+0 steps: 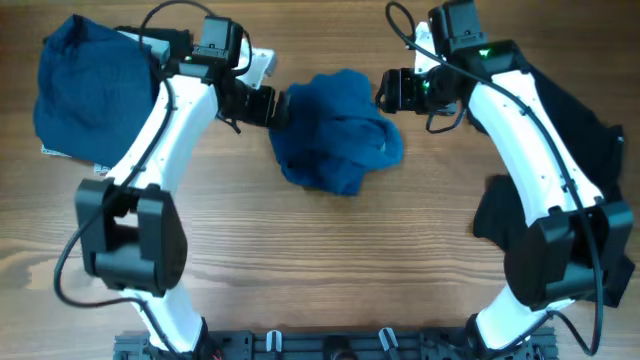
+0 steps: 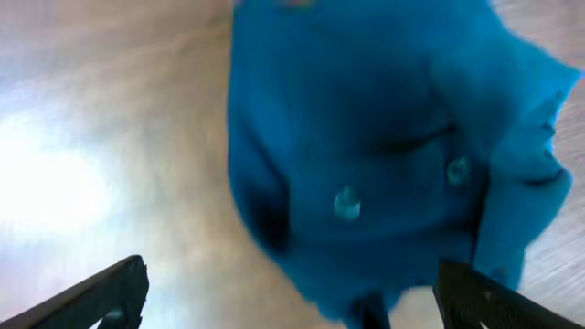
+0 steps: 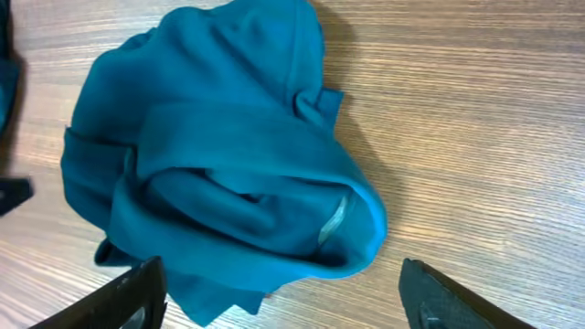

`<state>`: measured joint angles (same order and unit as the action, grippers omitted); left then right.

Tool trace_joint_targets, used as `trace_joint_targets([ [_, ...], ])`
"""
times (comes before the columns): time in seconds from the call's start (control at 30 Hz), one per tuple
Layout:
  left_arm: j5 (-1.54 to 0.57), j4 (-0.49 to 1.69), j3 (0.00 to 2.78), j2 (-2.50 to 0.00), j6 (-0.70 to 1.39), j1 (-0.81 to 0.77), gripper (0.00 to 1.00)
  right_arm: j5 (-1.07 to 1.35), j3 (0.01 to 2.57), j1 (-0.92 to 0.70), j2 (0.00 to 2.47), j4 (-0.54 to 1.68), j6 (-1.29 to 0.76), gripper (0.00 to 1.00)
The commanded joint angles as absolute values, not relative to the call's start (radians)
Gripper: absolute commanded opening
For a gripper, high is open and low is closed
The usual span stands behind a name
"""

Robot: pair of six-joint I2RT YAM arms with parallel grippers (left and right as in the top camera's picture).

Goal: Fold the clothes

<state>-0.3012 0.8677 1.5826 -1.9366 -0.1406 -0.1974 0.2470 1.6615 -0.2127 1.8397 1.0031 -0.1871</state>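
A crumpled medium-blue collared shirt (image 1: 335,130) lies in a heap at the table's middle back. It fills the left wrist view (image 2: 384,146), where small buttons show, and the right wrist view (image 3: 219,155). My left gripper (image 1: 272,107) is open at the shirt's left edge, its fingers wide apart (image 2: 292,297). My right gripper (image 1: 390,92) is open just off the shirt's upper right, fingers spread over the heap's near edge (image 3: 279,292). A second blue garment (image 1: 85,85) lies at the far left. A black garment (image 1: 585,150) lies at the right under the right arm.
The wooden table (image 1: 330,260) is bare in front of the heap. A black rail (image 1: 330,345) runs along the front edge between the two arm bases.
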Motion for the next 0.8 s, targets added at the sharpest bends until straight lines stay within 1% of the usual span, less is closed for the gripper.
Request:
trace_joint_targets([
  [0.0, -0.385, 0.785, 1.575, -2.012, -0.232, -0.198, 1.0, 0.29, 1.677, -0.19, 1.825, 1.02, -0.15, 0.84],
  [0.2, -0.575, 0.766, 1.575, -2.094, -0.263, -0.199, 1.0, 0.29, 1.677, -0.17, 1.825, 1.041, -0.141, 0.84],
  [0.37, -0.596, 0.746, 1.575, -2.178, -0.271, -0.199, 1.0, 0.294, 1.677, -0.169, 1.825, 1.041, -0.141, 0.84],
  [0.5, -0.674, 0.742, 1.575, -2.236, -0.285, -0.198, 1.0, 0.294, 1.677, -0.169, 1.825, 1.044, -0.141, 0.85],
  [0.77, -0.966, 0.751, 1.575, -2.303, -0.31, -0.198, 1.0, 0.294, 1.677, -0.169, 1.825, 1.045, -0.141, 0.85],
])
